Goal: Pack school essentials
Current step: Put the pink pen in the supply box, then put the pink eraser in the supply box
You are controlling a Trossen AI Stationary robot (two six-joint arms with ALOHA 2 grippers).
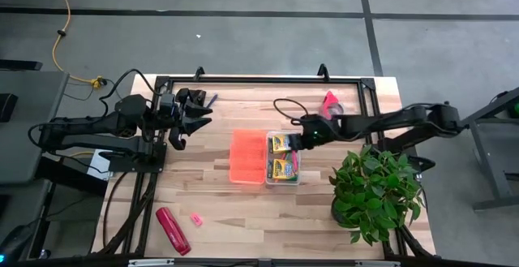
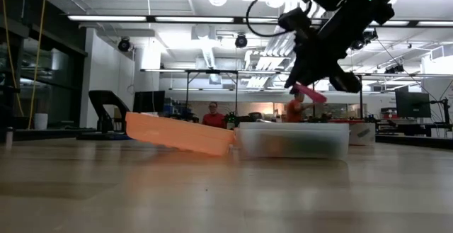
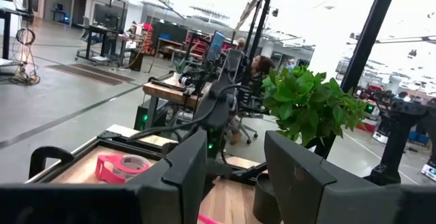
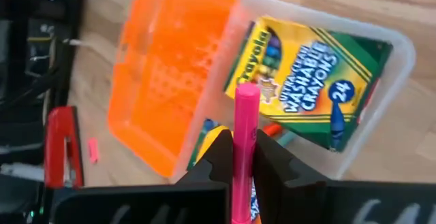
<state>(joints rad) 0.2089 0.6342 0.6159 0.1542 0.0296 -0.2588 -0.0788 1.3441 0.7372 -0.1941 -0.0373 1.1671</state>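
A clear plastic box sits mid-table with two yellow-and-green crayon boxes in it. Its orange lid lies open to the box's left, the far edge tilted up off the table. My right gripper hovers over the box, shut on a pink pencil. The pencil also shows tilted above the box in the low view. A small pink eraser lies on the table near the front. My left gripper waits open and raised at the table's left. My right gripper pinches the pink pencil between its two fingers, partway along its shaft. The fingers point down from above and lie across the pencil. The pencil is lifted clear over the open box and hangs tilted, touching nothing else.
A long red glossy object lies near the front left corner. A pink tape roll sits at the far right. A potted plant stands to the right of the box, in front of the right arm. Bare wood lies between the lid and the left arm.
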